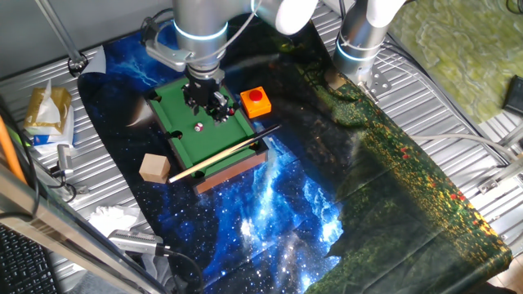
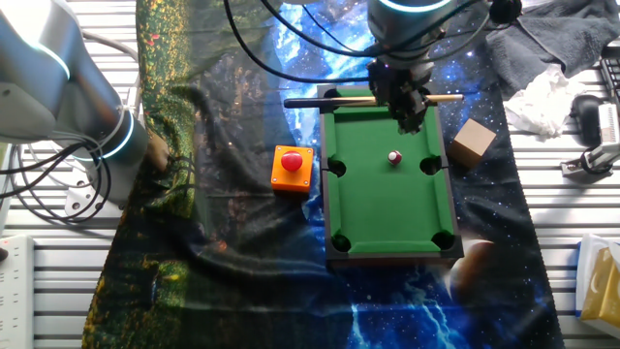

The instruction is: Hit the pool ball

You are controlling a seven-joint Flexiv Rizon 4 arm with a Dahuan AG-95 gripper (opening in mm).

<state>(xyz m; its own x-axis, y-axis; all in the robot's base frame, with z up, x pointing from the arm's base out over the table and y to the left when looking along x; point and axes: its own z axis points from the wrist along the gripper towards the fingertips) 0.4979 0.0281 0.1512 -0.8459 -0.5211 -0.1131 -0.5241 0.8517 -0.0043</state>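
The pool ball, tiny and whitish with a pink-red spot, lies on the green felt of a small toy pool table. It also shows in the other fixed view, near the table's middle. A thin wooden cue stick lies along one short rail of the table. My gripper hangs above the felt, higher than the ball and apart from it; in the other fixed view the gripper overlaps the cue stick. Its dark fingers hold nothing that I can see, and their gap is unclear.
An orange box with a red button stands beside the table, also in the other fixed view. A wooden block sits on the cloth by the cue's end. A second robot arm base stands at the back. Bags and rags lie at the table edges.
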